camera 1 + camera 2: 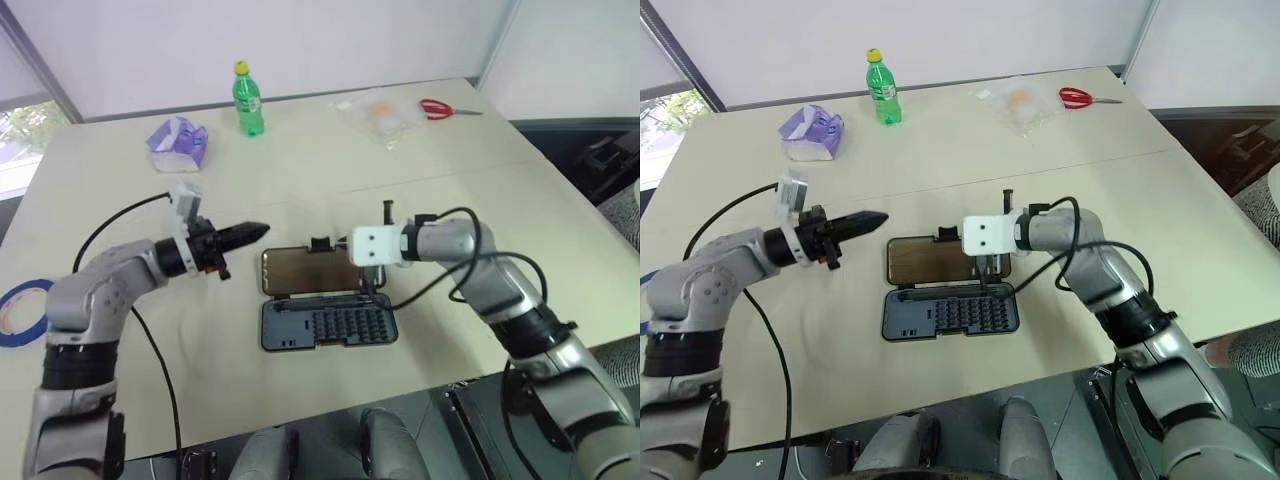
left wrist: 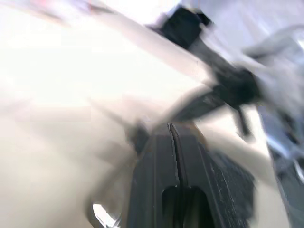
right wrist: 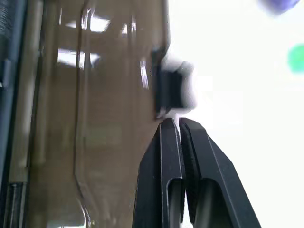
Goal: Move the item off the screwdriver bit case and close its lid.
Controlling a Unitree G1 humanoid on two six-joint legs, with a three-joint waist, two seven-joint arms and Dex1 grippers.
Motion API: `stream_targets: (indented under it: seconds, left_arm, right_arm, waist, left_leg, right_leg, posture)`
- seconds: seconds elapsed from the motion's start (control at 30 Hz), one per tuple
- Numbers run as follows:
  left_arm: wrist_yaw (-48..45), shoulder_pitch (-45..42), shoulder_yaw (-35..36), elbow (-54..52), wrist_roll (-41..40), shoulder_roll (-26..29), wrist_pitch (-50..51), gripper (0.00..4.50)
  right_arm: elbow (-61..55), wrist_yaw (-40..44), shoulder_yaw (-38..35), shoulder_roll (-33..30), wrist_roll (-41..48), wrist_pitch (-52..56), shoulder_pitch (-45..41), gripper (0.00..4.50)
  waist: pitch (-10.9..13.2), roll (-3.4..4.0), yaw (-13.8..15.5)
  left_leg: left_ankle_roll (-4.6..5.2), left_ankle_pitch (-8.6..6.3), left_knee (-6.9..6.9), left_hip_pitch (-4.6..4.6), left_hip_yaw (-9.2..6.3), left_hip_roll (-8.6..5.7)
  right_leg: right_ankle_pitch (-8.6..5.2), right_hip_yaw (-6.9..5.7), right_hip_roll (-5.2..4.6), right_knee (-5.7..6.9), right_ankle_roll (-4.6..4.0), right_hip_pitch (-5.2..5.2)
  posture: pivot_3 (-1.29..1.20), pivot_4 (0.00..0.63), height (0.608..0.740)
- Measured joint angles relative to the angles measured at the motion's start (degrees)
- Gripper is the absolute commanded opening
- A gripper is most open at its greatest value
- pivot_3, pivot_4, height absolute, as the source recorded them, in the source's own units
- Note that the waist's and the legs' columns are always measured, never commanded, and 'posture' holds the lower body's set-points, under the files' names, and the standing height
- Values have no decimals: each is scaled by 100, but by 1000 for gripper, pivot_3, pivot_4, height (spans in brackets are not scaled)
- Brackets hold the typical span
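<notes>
The item, a blue ring of tape (image 1: 20, 312), lies flat on the table at the far left, well away from the case. The screwdriver bit case (image 1: 328, 325) lies open mid-table, its dark base with rows of bits toward me. Its lid (image 1: 305, 270), smoky brown, lies behind the base. My right gripper (image 3: 173, 122) is shut, its tips right at the lid's black latch (image 3: 171, 90) on the far edge, with nothing seen between the fingers. My left gripper (image 1: 250, 232) is shut and empty, held above the table left of the lid and pointing toward it.
At the back of the table stand a green bottle (image 1: 247, 100) and a purple wrapper (image 1: 178, 140). A clear plastic bag (image 1: 380, 115) and red scissors (image 1: 440, 108) lie at the back right. The table's front edge (image 1: 330, 415) runs just below the case.
</notes>
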Motion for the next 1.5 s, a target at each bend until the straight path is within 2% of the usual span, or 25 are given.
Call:
stream_targets:
  seconds: [0.13, 0.33, 0.43, 0.5, 0.63, 0.87, 0.9, 0.93, 0.97, 1.1, 1.5]
  left_arm:
    - [316, -363, -39, 812, 389, -168, -344, 0]
    - [73, -386, -718, 1519, 1194, -359, -1107, 0]
    - [-151, -378, -885, 1527, 1218, -432, -1138, 0]
    - [-451, -322, -904, 1040, 922, -354, -739, 0]
    - [-1254, -52, -1145, -54, 583, 267, -293, 0]
    - [-2052, 875, -1835, -550, 973, 1029, -535, 0]
    - [-2058, 926, -1874, -575, 1029, 1046, -592, 0]
    - [-2049, 959, -1917, -589, 1093, 1044, -670, 0]
    - [-2039, 995, -1954, -613, 1131, 1028, -709, 0]
    - [-1980, 1107, -2049, -655, 1263, 899, -833, 0]
    - [-1813, 1274, -2188, -725, 1549, 707, -1160, 0]
  right_arm:
    - [-483, -204, -93, -36, -134, 82, 134, 93]
    - [-715, -284, -244, -13, -144, 395, 229, 93]
    - [-717, -226, -257, 75, 31, 698, 289, 93]
    - [-524, -168, -391, 282, 297, 1136, 247, 93]
    - [73, 156, -501, 412, 773, 1874, -130, 93]
    - [786, 580, -376, 438, 1093, 2348, -404, 93]
    - [931, 604, -374, 471, 1138, 2359, -494, 653]
    - [1117, 613, -373, 545, 1165, 2383, -620, 944]
    - [1260, 616, -371, 606, 1184, 2393, -715, 1416]
    - [1847, 626, -288, 756, 1185, 2268, -1013, 3447]
    - [3677, 785, 44, 1085, 1062, 1378, -1611, 3447]
  waist:
    - [0, 0, -5]
    - [0, -1, -2]
    - [2, -4, -7]
    - [4, -7, -25]
    - [2, -1, -78]
    - [4, 0, -122]
    - [4, 0, -118]
    - [4, 0, -120]
    - [4, 0, -124]
    - [4, 0, -126]
    - [4, 1, -166]
  left_leg:
    - [0, 0, 0, 0, 2, -2]
    - [0, 0, -1, 0, 4, -2]
    - [0, 0, 2, -3, 4, -2]
    - [0, 0, 2, -5, 0, 1]
    - [0, 0, -9, -1, -1, 5]
    - [0, 0, -8, -3, -1, 3]
    - [0, 0, -7, -3, -2, 3]
    - [0, 0, -7, -3, -1, 3]
    - [0, 0, -7, -3, -1, 4]
    - [0, 0, -8, -5, -2, 3]
    - [0, 0, -8, -5, -2, 3]
  right_leg:
    - [0, 0, 0, -1, 0, 0]
    - [0, -1, 0, -4, 0, 3]
    - [0, 0, 0, -4, 0, 2]
    - [0, 0, 0, -3, 0, 1]
    - [0, 0, 1, -3, 0, -2]
    - [0, 0, 0, -4, 0, -1]
    - [0, 0, 0, -4, 0, -1]
    - [0, 0, 0, -4, 0, 0]
    - [0, 1, 0, -5, 0, 0]
    - [0, 0, 0, -5, 0, -2]
    - [0, 1, 0, -4, 0, -4]
  posture:
    - [0, 150, 740]
    - [0, 150, 740]
    - [0, 150, 740]
    - [0, 150, 740]
    - [0, 150, 740]
    - [0, 150, 740]
    - [0, 150, 740]
    - [0, 150, 740]
    - [0, 150, 740]
    - [0, 150, 740]
    - [0, 150, 740]
